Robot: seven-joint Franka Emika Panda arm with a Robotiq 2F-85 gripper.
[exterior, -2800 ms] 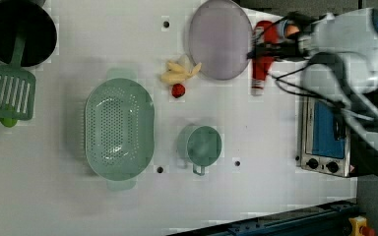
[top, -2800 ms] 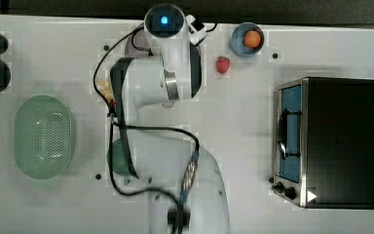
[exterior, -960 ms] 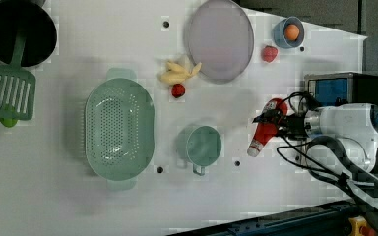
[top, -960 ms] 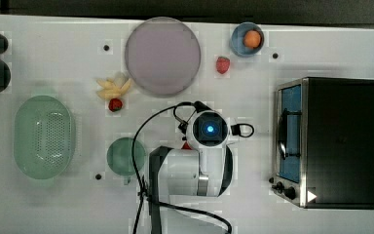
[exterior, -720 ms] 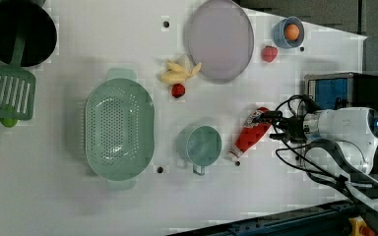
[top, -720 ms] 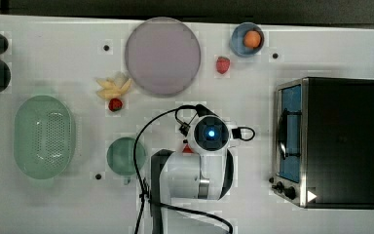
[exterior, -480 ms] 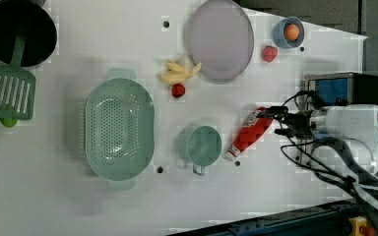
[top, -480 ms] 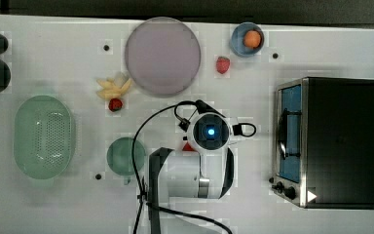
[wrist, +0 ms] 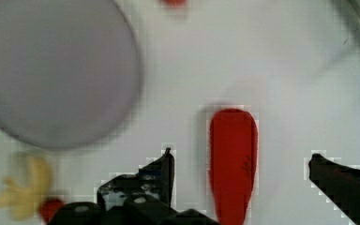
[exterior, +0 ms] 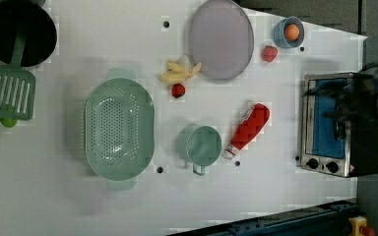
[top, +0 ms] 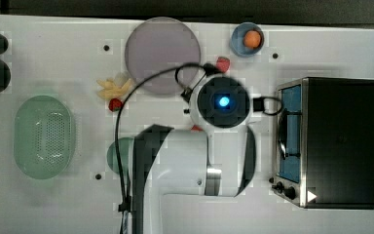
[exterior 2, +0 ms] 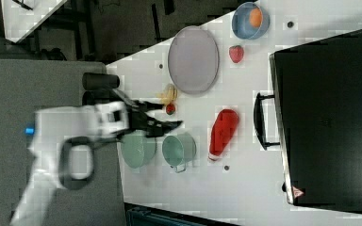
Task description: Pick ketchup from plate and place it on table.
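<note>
Ketchup [exterior: 248,129] lying flat on the table [exterior: 275,187], off the plate [exterior: 220,38], nothing holding it. In the left view, sits at about 5 o'clock from the plate, well apart from it, white cap end just beside the green cup [exterior: 203,145], red body angled up toward 1 o'clock. Toaster oven [exterior: 332,125] at 3 o'clock of the bottle in the left view. Gripper [wrist: 241,164] wide open in the wrist view, fingers [wrist: 161,171] either side of the bottle with clear table between each finger and the red body, no contact. Plate bare. Banana peel [exterior: 179,71] and small red fruit [exterior: 178,90] near the plate's rim around 7 o'clock in the left view. Strawberry [exterior: 269,53] and blue bowl [exterior: 288,32] with an orange ball off at 3 o'clock of the plate. Green colander [exterior: 119,129] at 9 o'clock of the cup
</note>
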